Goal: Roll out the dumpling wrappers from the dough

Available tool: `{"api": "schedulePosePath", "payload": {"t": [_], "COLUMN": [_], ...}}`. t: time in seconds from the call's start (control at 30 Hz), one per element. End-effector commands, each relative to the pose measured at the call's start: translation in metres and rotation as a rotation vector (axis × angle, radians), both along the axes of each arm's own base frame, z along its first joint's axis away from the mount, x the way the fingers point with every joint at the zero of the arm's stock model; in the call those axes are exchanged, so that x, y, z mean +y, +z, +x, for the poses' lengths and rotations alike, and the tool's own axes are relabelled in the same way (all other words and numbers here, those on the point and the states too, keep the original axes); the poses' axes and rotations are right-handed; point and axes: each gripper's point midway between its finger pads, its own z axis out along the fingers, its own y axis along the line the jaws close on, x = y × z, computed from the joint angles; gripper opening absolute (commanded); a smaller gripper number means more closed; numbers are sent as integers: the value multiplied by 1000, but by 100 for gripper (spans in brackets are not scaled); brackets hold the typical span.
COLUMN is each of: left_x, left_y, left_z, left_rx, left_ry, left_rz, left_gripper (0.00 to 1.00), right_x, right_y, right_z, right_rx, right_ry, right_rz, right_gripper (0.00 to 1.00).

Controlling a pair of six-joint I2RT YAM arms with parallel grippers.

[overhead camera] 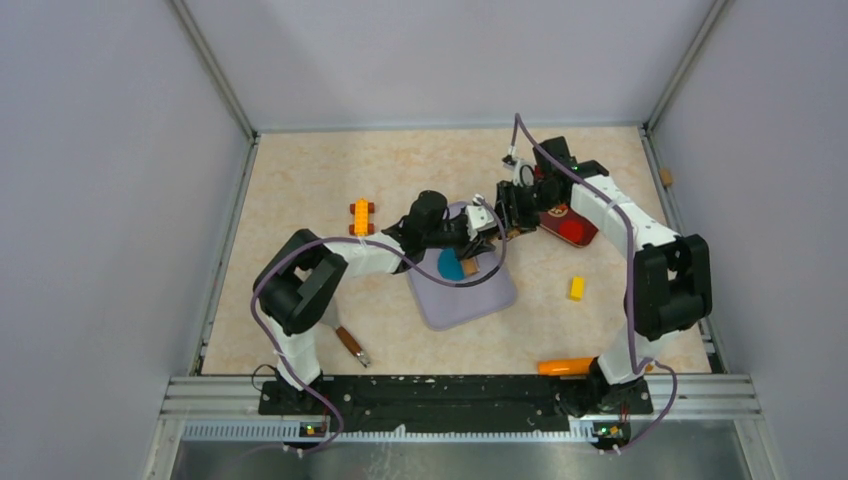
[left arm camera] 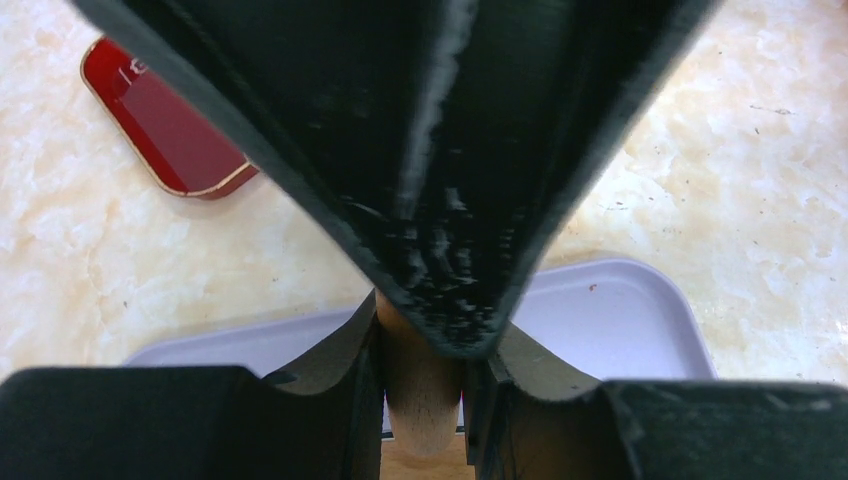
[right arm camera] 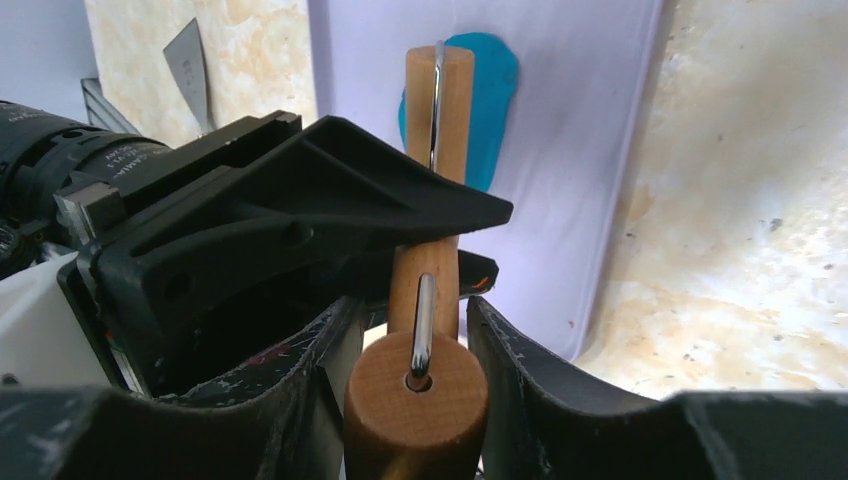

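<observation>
The teal dough (overhead camera: pixel 450 265) lies as a flattened patch on the lavender mat (overhead camera: pixel 470 300); it also shows in the right wrist view (right arm camera: pixel 492 110). No separate round wrappers show. The tan wooden roller (right arm camera: pixel 418 385) is held over the mat, one end above the dough. My left gripper (overhead camera: pixel 482 243) is shut on the roller's wooden shaft (left arm camera: pixel 420 385). My right gripper (overhead camera: pixel 508 222) is partly open around the roller's thick round end, one finger on each side (right arm camera: pixel 415 345). In the left wrist view the right gripper's black body hides most of the scene.
A red flat object (overhead camera: pixel 572 228) lies just right of the mat. An orange block (overhead camera: pixel 361 216) sits to the left, a yellow block (overhead camera: pixel 577 288) to the right. A brown-handled scraper (overhead camera: pixel 352 345) and an orange stick (overhead camera: pixel 565 366) lie near the front edge.
</observation>
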Motion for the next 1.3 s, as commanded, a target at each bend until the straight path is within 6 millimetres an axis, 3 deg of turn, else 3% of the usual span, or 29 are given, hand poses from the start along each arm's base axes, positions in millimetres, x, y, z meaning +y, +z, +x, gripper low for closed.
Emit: {"api": "schedulePosePath", "payload": {"t": [0.0,0.07,0.2,0.3,0.57,0.93,1.27], "left_x": [6,7,9,11,13,7,-17], "left_y": [30,27,18,10,-12,-57,-70], "left_z": [9,8,8,10,9,4,-1], "left_rx": [-39,-28,-1,19,91,223,221], "left_ry": [30,30,41,56,86,115,82], "left_rz": [-55,-49,-34,-23,-6,-50,-66], "left_gripper": [0,0,0,0,0,0,0], "right_x": [10,11,12,14,9,-14,-26], "right_y": [15,13,6,-1,-30,-67,-70], "right_z": [-6,-6,-7,-9,-10,-10,-18], "right_rx": [33,40,57,77,120,150,140], "right_ry": [44,42,44,47,26,-67,-68], "right_rz": [67,71,78,88,46,-146,-193], "right_gripper": [46,44,14,0,0,0,0]}}
